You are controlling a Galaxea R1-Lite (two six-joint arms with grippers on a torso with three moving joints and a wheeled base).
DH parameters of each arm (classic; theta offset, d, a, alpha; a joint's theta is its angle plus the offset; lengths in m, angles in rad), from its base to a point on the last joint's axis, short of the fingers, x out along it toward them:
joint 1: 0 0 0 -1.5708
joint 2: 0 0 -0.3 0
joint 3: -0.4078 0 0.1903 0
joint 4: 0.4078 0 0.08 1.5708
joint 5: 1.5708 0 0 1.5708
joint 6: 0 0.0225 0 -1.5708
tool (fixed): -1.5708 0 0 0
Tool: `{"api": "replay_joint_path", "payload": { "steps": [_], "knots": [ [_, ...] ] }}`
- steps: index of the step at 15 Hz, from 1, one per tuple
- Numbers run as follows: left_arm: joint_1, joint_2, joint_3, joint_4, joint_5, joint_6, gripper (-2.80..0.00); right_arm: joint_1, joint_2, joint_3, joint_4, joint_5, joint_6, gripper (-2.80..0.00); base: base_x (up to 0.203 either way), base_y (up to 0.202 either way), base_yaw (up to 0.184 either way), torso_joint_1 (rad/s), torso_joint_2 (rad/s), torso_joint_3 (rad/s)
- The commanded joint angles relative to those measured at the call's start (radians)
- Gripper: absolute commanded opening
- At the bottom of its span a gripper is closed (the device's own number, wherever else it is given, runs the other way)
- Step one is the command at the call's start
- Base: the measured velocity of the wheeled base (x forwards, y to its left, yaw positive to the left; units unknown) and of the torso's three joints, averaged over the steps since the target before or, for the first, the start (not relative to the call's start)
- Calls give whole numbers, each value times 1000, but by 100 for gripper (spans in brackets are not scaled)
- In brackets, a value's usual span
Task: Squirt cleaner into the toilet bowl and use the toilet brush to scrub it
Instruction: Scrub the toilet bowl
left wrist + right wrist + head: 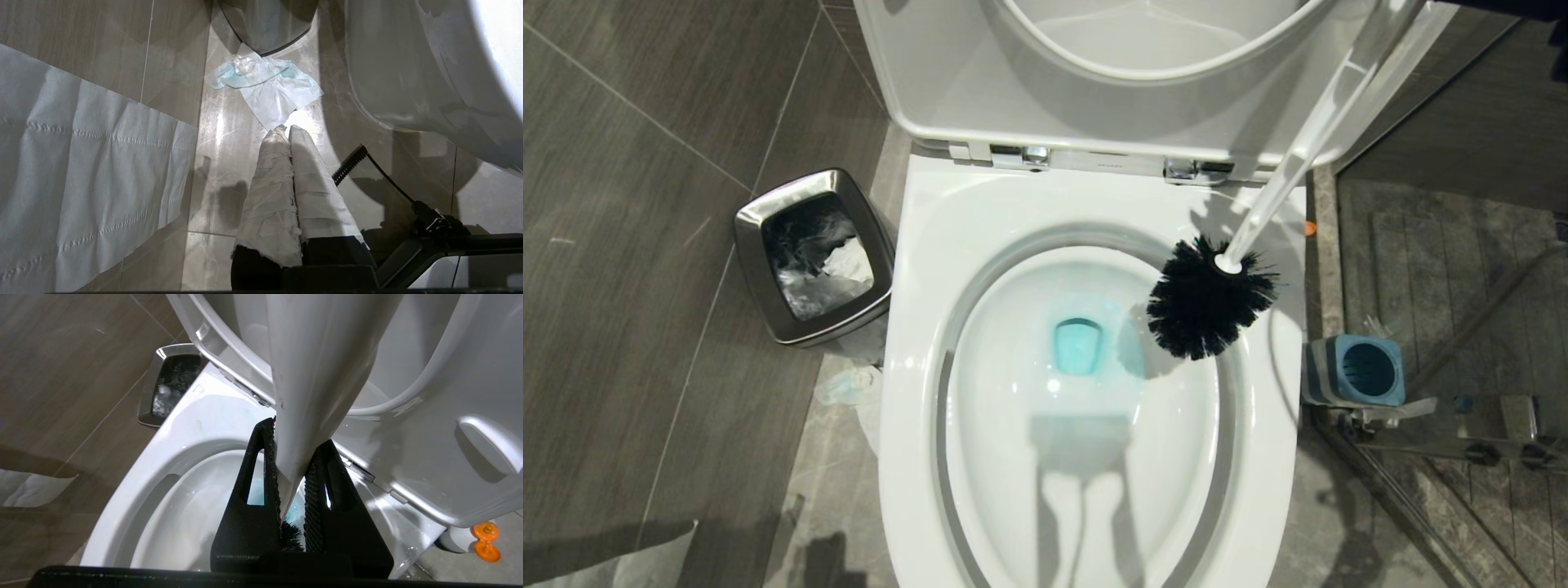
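Note:
The white toilet bowl (915,343) stands open, seat and lid raised. Turquoise cleaner (1078,345) tints the water at its bottom. The toilet brush hangs tilted over the bowl's right side, its black bristle head (1207,300) above the inner wall and its white handle (1298,155) slanting up to the right. In the right wrist view my right gripper (296,435) is shut on that handle (318,375), over the bowl (163,457). The brush's blue-topped holder (1356,371) stands on the floor to the right. My left gripper (286,128), with tape-wrapped fingers, is shut and empty, low beside the bowl's outer wall (408,73).
A square steel waste bin (813,257) stands left of the toilet. A crumpled tissue (265,83) lies on the tiled floor, and a sheet of toilet paper (81,175) hangs by the wall at the left. A glass panel with a metal hinge (1462,425) is at the right. An orange cap (486,539) sits by the base.

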Motion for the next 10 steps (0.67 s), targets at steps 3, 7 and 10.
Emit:
{"api": "replay_joint_path", "payload": {
  "steps": [3,7,10],
  "knots": [
    [0,0,1,0,-1,5,-280,0,34,-11,-3,-18,-2,-280,0,0,0,0,0,0],
    [0,0,2,0,-1,8,-280,2,53,-13,-5,-40,-3,-280,0,0,0,0,0,0],
    [0,0,1,0,-1,8,-280,2,57,-23,-5,-40,-14,-280,0,0,0,3,3,70]
  ]
}}
